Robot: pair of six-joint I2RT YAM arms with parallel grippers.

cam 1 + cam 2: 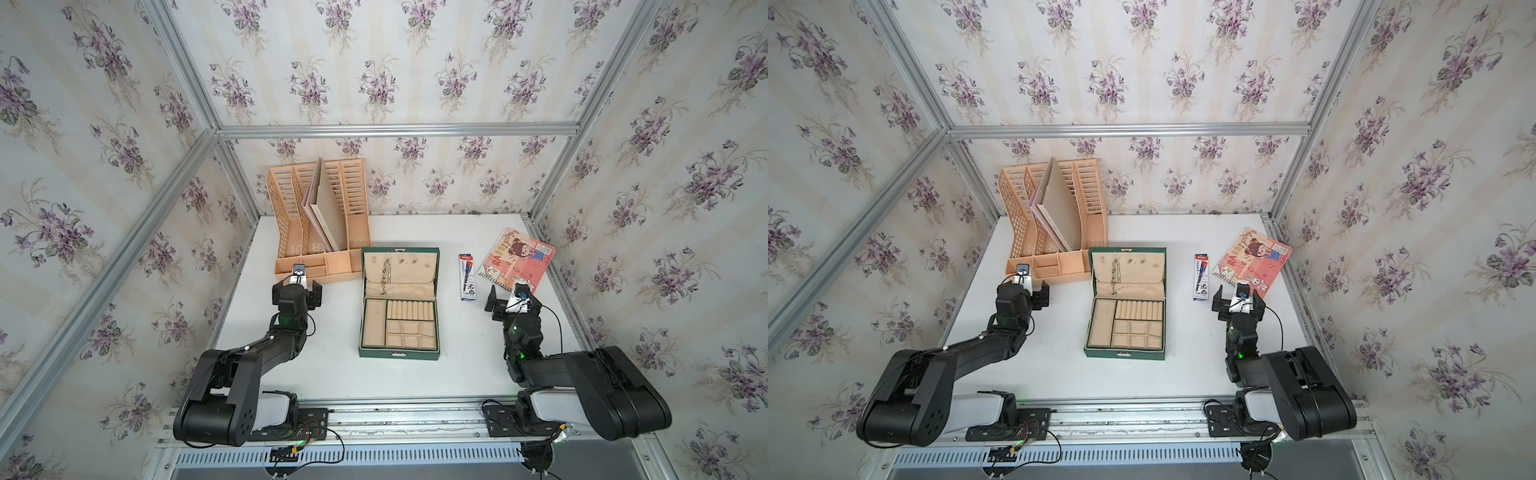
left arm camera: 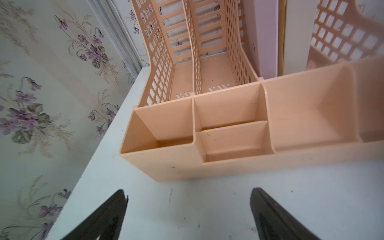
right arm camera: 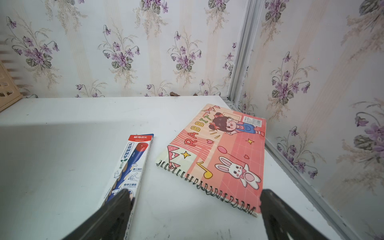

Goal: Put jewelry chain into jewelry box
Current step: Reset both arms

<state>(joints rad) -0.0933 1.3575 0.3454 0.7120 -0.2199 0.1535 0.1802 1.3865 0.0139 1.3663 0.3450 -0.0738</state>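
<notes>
The dark green jewelry box (image 1: 399,355) (image 1: 1125,354) stands open mid-table, beige lining up, with its lid laid back. The thin jewelry chain (image 1: 386,272) (image 1: 1116,274) lies down the lid's lining, from the hooks toward the pocket edge. To the left of the box, by the peach organizer, my left gripper (image 1: 297,286) (image 1: 1022,289) (image 2: 189,192) is open, with only bare table between its fingers. My right gripper (image 1: 514,297) (image 1: 1239,298) (image 3: 196,193) is open to the right of the box and holds nothing. Neither wrist view shows the box or the chain.
A peach file organizer (image 1: 320,232) (image 2: 228,135) holding boards stands at the back left, just beyond the left gripper. A pen box (image 1: 467,276) (image 3: 133,164) and a pink spiral notebook (image 1: 517,257) (image 3: 218,153) lie ahead of the right gripper. Papered walls enclose the table.
</notes>
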